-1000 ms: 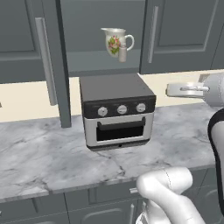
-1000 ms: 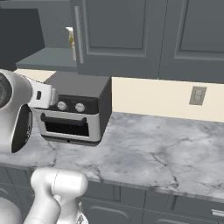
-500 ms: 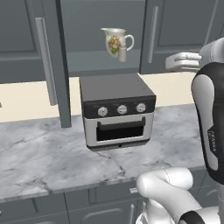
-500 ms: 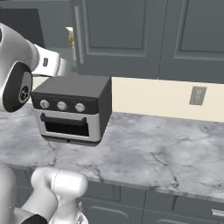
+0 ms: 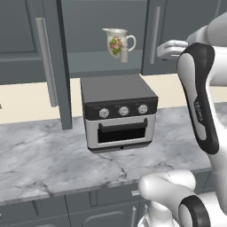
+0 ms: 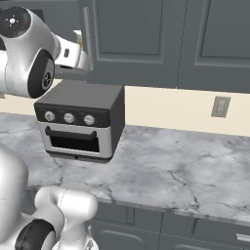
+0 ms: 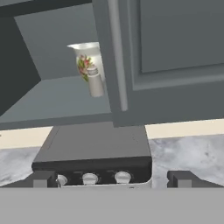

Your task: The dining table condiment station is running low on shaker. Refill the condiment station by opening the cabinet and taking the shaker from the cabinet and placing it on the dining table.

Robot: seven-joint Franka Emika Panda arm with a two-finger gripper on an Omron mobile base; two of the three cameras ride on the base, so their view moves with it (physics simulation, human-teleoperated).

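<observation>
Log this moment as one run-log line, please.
cabinet: left door open | shaker: on shelf, in front of floral pitcher | gripper: open, empty, above toaster oven | pick: not yet done

You are looking at one shaker, one floral pitcher, one toaster oven carrying three knobs, one wall outlet and one open cabinet.

White glossy arm, rounded segments, dark joints, small lettering on link.
</observation>
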